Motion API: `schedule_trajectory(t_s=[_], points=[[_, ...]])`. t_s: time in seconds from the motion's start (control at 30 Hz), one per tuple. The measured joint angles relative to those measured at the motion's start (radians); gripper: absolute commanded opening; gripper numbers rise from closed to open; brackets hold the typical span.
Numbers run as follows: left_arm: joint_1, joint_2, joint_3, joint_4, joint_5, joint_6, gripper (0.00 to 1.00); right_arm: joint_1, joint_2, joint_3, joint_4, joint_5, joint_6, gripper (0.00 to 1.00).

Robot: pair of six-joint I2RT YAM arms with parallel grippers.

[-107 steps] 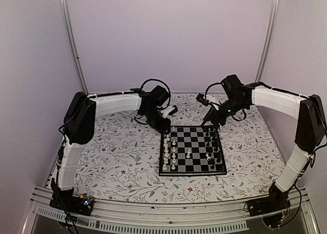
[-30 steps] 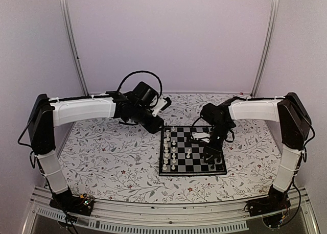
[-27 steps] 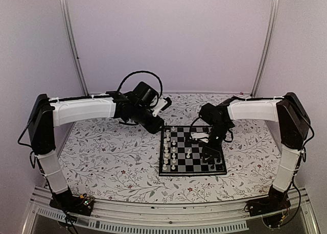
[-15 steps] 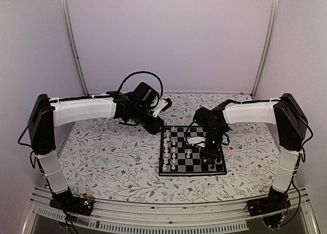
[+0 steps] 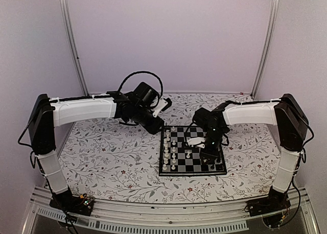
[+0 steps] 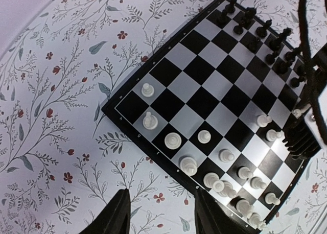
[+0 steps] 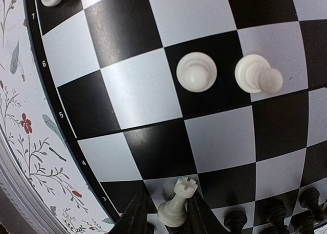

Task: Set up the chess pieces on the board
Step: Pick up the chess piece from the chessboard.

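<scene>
From above, the board (image 5: 180, 165) lies flat on the flowered bench (image 5: 112, 157), closer to the right arm. White pieces (image 5: 168, 152) run down its left edge, black pieces (image 5: 218, 163) sit at its right edge, and two white pieces stand mid-board. The left pincer (image 5: 155, 125) hangs just off the board's far left corner. The right pincer (image 5: 207, 151) is low over the board's right half. Through the left wrist camera, that pincer's two fingers (image 6: 120, 216) stand apart with nothing between them and only the floral bench below. The board lies beyond them, white men along the nearer edge and black ones along the farther edge. Through the right wrist camera, a white rook (image 7: 176, 203) sits tilted between the right pincer's fingertips (image 7: 135, 213), over a pale square just beside the black row. The fingertips stand close on either side of it, but I cannot tell whether they actually pinch it. Farther off, two white pawns (image 7: 196, 73) stand side by side.
</scene>
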Motion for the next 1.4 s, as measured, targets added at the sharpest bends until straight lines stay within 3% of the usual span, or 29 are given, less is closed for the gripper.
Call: schedule_trajectory(t_s=[0.27,0.6,0.97,1.23,1.4], points=[[0.0,0.0,0.0,-0.003,-0.018,0.0,0.45,0.016,-0.011,-0.016,0.02,0.046,0.0,0.31],[0.0,0.0,0.004,-0.008,-0.035,0.0,0.45,0.03,-0.017,-0.02,0.035,0.096,0.0,0.17],[0.041,-0.036,-0.002,0.02,-0.021,-0.01,0.44,0.028,-0.023,0.081,0.031,0.005,-0.013,0.14],[0.097,-0.304,-0.191,0.33,0.219,-0.148,0.45,-0.032,-0.111,0.159,0.122,-0.221,-0.035,0.14],[0.127,-0.346,-0.352,0.61,0.406,-0.317,0.44,-0.051,-0.138,0.22,0.163,-0.367,-0.039,0.15]])
